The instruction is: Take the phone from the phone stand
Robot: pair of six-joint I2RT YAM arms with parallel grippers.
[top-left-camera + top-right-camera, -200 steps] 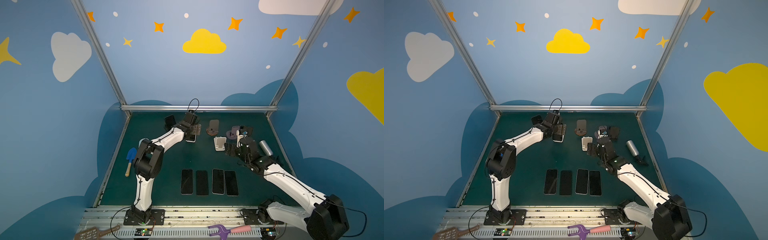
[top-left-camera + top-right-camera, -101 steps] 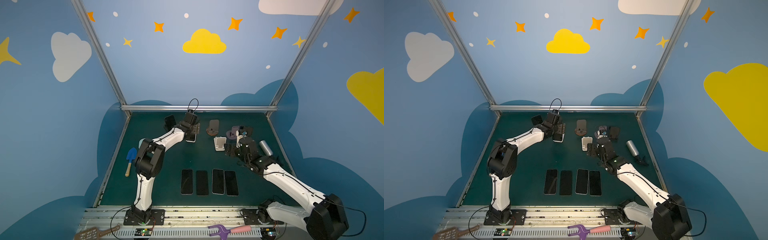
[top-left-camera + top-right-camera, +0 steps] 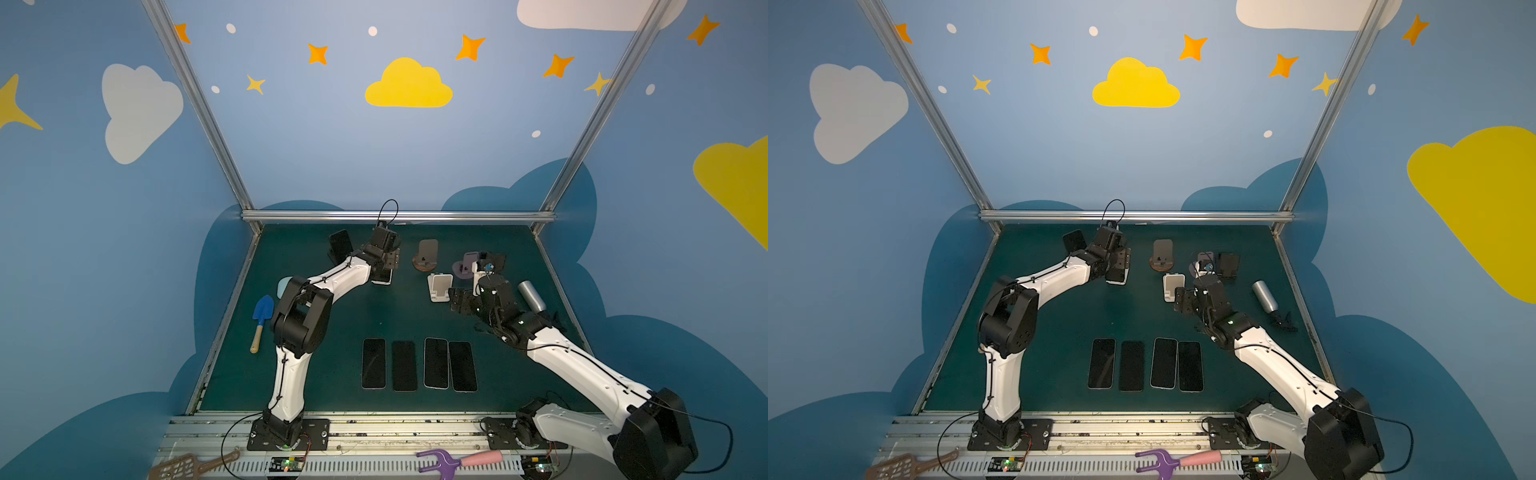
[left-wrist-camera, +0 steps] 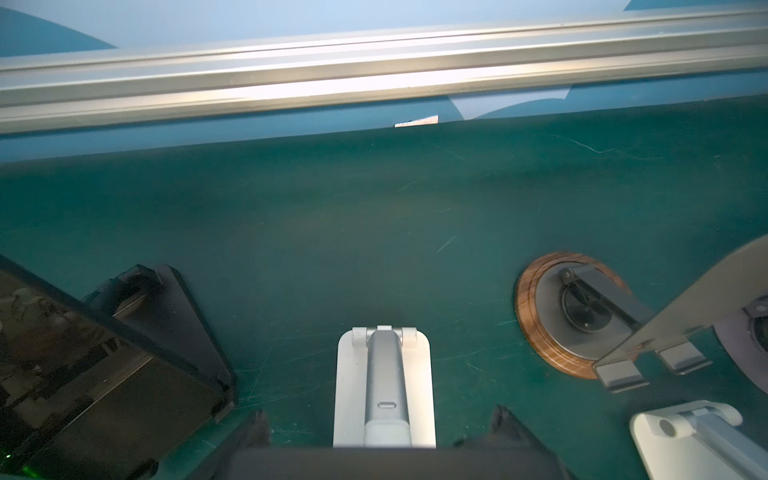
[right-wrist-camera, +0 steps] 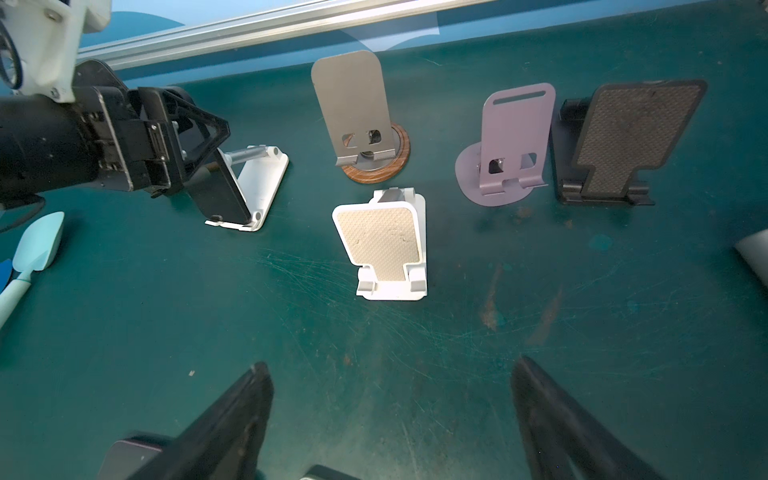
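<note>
A dark phone (image 5: 222, 195) leans on a white phone stand (image 5: 259, 187) at the back left of the green mat. My left gripper (image 5: 208, 166) sits over the phone's upper end with a finger on each side edge and no gap showing, so it is shut on the phone. In the left wrist view the phone's edge (image 4: 395, 463) fills the space between the fingers above the stand's base (image 4: 345, 374). Both top views show this gripper (image 3: 388, 264) (image 3: 1121, 266) at the stand. My right gripper (image 5: 390, 374) (image 3: 455, 301) hangs open and empty over bare mat.
Empty stands are close by: white (image 5: 386, 249), grey on a wooden disc (image 5: 353, 104), purple (image 5: 515, 137), black (image 5: 636, 133). Another black stand (image 3: 340, 245) is at the back left. Several phones (image 3: 415, 365) lie flat in a row. A blue trowel (image 3: 262, 311) and silver cylinder (image 3: 532, 295) lie at the sides.
The left gripper's fingers have drawn in around the phone's top end. Neither arm has visibly shifted, and the phone still leans on its stand.
</note>
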